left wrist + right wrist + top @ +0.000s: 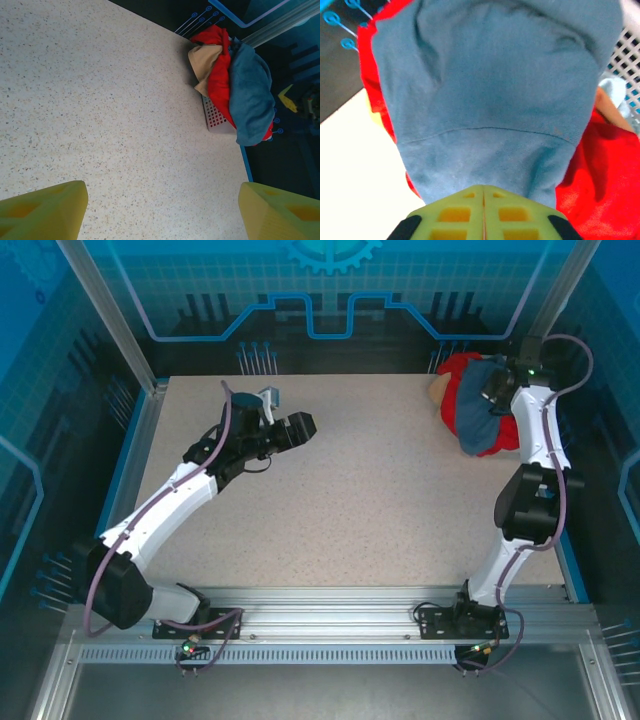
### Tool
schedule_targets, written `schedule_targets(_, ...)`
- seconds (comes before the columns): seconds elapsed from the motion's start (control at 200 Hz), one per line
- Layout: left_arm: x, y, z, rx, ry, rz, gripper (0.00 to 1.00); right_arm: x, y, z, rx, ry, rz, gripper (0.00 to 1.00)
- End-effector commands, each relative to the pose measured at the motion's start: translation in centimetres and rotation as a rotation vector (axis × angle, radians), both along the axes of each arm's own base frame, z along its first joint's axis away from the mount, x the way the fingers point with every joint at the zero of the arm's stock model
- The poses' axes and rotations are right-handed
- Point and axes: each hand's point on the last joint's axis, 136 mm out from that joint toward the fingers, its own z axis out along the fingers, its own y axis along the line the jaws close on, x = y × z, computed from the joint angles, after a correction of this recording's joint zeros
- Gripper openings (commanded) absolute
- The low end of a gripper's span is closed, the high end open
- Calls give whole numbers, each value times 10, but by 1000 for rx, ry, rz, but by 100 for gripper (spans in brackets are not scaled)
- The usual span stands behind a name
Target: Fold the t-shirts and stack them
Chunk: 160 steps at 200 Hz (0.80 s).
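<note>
A slate-blue t-shirt (482,422) lies draped over a bright red t-shirt (460,375) in a heap at the table's back right corner. My right gripper (497,388) hovers just off that heap. In the right wrist view its yellow fingers (465,215) are pressed together at the gripper's tip (484,192), holding nothing, in front of the blue t-shirt (490,85), with the red t-shirt (600,185) beside it. My left gripper (300,427) hovers over bare table at the back left. Its fingers (45,212) stand wide apart with nothing between them, and the left gripper (162,215) is open.
The heap rests on a white perforated basket (216,117) at the table's right edge, and a tan cloth (205,62) hangs from its left side. Blue frame rails (120,470) border the speckled table (350,500).
</note>
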Motion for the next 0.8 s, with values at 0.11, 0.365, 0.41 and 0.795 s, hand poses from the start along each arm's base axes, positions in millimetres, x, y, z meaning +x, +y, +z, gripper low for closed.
schedule_targets(0.11, 2, -10, 12, -37, -1, -36, 80, -6, -25, -6, 20, 9, -47, 52)
schedule_targets(0.365, -5, -9, 17, -46, -4, -41, 80, 22, -24, -32, 95, 31, 12, 43)
schedule_targets(0.41, -7, -7, 17, -46, -3, -39, 80, 25, -24, -33, 106, 25, 11, 39)
schedule_targets(0.795, -14, -1, 16, -40, -8, -29, 79, 17, -17, 0, 60, -45, -28, 0)
